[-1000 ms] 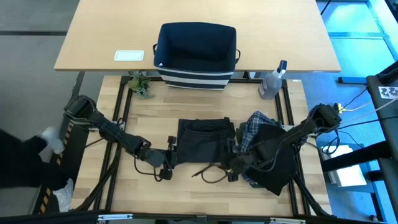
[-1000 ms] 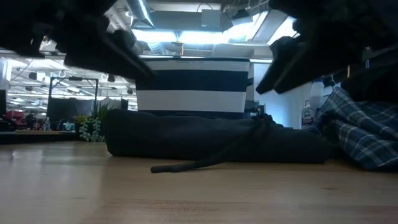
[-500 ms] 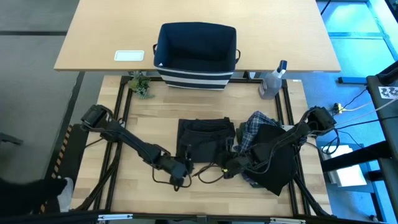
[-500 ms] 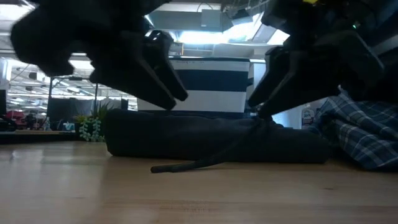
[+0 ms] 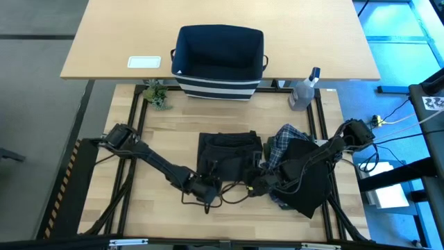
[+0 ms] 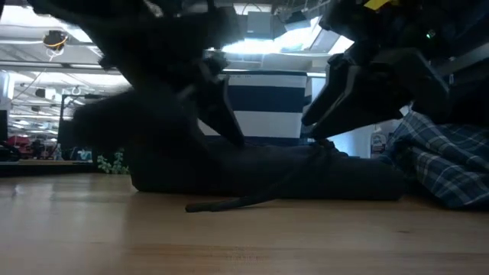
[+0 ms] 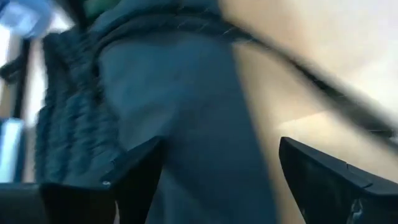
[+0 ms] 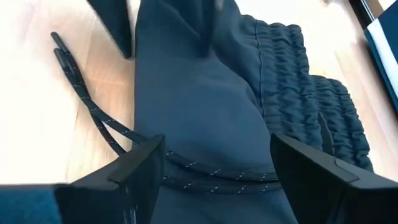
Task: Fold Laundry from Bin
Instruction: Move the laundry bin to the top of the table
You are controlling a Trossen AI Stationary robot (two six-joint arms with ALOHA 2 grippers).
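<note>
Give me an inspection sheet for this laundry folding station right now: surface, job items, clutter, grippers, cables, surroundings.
Surface: light wooden table.
Job's things: folded dark garment at centre, its drawstring trailing on the wood; plaid shirt and black garment heaped to its right; striped bin behind.
Clutter: spray bottle, small plant.
Grippers: left gripper and right gripper open at the garment's near edge.
Cables: leads right of the table.
Surroundings: second tabletop with white card.
</note>
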